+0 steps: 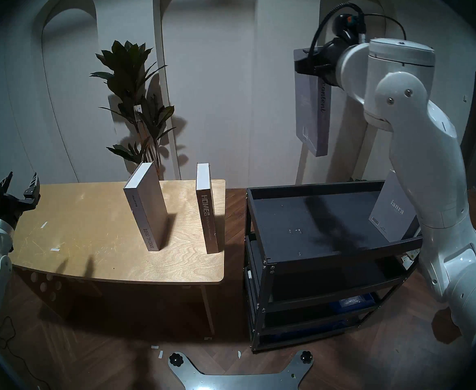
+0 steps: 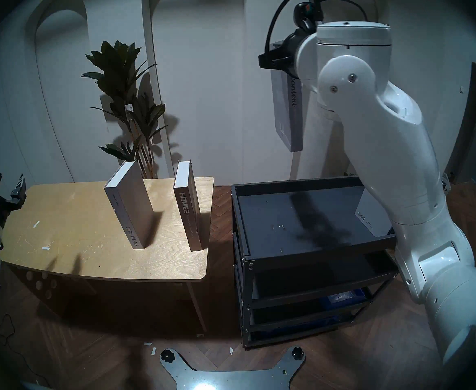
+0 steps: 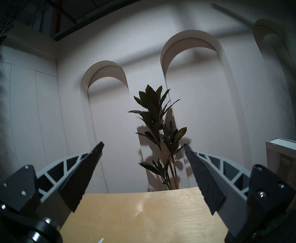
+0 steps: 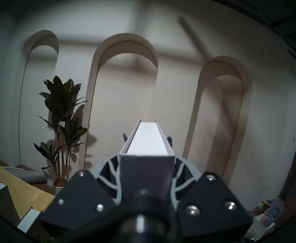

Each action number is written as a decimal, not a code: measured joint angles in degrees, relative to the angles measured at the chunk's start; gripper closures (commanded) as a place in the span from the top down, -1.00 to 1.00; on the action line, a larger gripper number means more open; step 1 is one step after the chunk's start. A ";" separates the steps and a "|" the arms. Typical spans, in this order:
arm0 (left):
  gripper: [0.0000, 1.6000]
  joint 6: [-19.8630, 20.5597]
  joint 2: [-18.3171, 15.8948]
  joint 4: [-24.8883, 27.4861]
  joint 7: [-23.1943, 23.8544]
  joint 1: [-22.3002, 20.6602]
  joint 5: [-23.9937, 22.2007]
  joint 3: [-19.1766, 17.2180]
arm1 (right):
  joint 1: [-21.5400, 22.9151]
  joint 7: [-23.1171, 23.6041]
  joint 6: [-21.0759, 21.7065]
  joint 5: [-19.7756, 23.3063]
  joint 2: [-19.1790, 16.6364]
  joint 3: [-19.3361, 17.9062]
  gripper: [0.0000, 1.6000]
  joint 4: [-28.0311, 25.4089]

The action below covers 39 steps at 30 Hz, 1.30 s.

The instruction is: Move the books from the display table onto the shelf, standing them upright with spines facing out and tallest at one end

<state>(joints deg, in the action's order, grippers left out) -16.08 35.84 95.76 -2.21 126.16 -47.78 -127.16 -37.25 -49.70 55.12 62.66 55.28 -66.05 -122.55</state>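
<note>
Two grey books stand upright on the plywood display table (image 1: 90, 240): "SPECIAL ISSUE" (image 1: 146, 209) and "HOMES" (image 1: 207, 212). My right gripper (image 1: 305, 63) is shut on the top of a third grey book (image 1: 313, 108), which hangs spine towards me high above the black shelf (image 1: 315, 188). In the right wrist view this book (image 4: 147, 141) fills the space between the fingers. Another grey book (image 1: 391, 215) leans at the right end of the shelf's top tray, partly behind my right arm. My left gripper (image 1: 20, 181) is open and empty over the table's left edge.
A tall potted plant (image 1: 135, 99) stands behind the table against the arched wall. My metal base plate (image 1: 239, 372) lies on the wooden floor in front. The shelf's lower tiers hold blue items (image 1: 355, 299). Bits of tape (image 1: 55, 249) lie on the table.
</note>
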 measured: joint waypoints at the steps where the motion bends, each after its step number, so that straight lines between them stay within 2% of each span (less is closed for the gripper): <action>1: 1.00 0.00 0.00 0.00 0.00 0.00 0.00 -0.01 | -0.98 0.02 0.00 0.00 -0.90 -0.74 -1.00 -0.87; 11: 1.00 0.00 0.00 0.01 -0.01 -0.01 0.02 -0.04 | -7.49 0.07 0.02 2.21 -6.58 -3.14 -1.00 -5.06; 12: 1.00 0.00 0.00 0.01 -0.01 -0.02 0.03 -0.05 | -9.67 0.08 0.02 3.08 -8.43 -4.08 -1.00 -5.77; 16: 1.00 0.00 0.01 0.02 -0.01 -0.02 0.04 -0.06 | -12.64 -0.03 -0.14 4.25 -10.90 -5.93 -1.00 -6.73; 23: 1.00 0.00 0.02 0.03 -0.02 -0.02 0.05 -0.08 | -18.00 -2.27 -2.95 5.49 -14.49 -9.60 -1.00 -8.22; 31: 1.00 0.00 0.02 0.03 -0.02 -0.02 0.06 -0.08 | -23.79 -8.59 -9.82 3.60 -14.80 -11.14 -1.00 -9.17; 36: 1.00 0.00 0.02 0.04 -0.02 -0.02 0.07 -0.10 | -26.99 -10.73 -13.82 2.91 -13.67 -11.16 -1.00 -9.63; 39: 1.00 0.01 0.03 0.06 -0.02 -0.01 0.08 -0.13 | -29.72 -10.18 -17.12 3.08 -13.29 -11.66 -1.00 -9.44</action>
<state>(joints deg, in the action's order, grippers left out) -16.07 35.88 95.82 -2.23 126.15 -47.70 -127.30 -66.97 -59.88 38.00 65.74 41.99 -77.72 -131.99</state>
